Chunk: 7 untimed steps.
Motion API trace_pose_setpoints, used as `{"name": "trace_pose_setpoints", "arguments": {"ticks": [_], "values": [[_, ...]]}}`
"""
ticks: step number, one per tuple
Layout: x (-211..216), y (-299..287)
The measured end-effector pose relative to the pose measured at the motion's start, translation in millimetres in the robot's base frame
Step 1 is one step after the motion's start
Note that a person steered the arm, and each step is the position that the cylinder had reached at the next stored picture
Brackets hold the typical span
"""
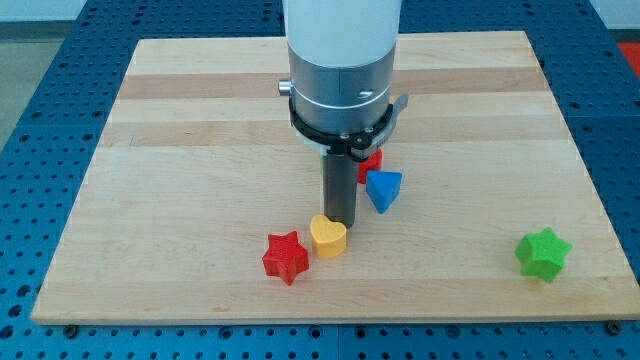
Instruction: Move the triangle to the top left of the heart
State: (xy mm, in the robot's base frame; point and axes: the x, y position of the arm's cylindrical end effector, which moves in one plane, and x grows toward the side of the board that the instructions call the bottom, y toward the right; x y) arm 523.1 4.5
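**Tight quarters around the heart: the tip sits on the wrong side of the triangle**

There is no claw on this arm, so nothing is spread or pinching; the dark rod ends in my tip (340,220), which rests just above the yellow heart-shaped block (328,236), seemingly touching or a hair off its upper edge. The blue triangular block (384,189) lies just to the view's right of the rod, up and right of the heart. A red block (372,158), shape unclear, peeks out behind the rod, close above the triangle. A red star-shaped block (285,256) sits just beside the heart on its lower left.

The risk, as I judge it: any downward slide shoves the heart into the red star and shifts the target. Pushing the triangle leftward could also drag the red block along.

The wooden board (180,120) has wide open room to the view's top and left. The green star-shaped block (543,253) sits well apart, near the bottom-right edge.
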Motion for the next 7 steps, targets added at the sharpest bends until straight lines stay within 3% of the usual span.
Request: {"name": "trace_pose_setpoints", "arguments": {"ticks": [3,4,7], "values": [[17.7,0.0],[10.1,23.6],[-57.9,117.4]]}}
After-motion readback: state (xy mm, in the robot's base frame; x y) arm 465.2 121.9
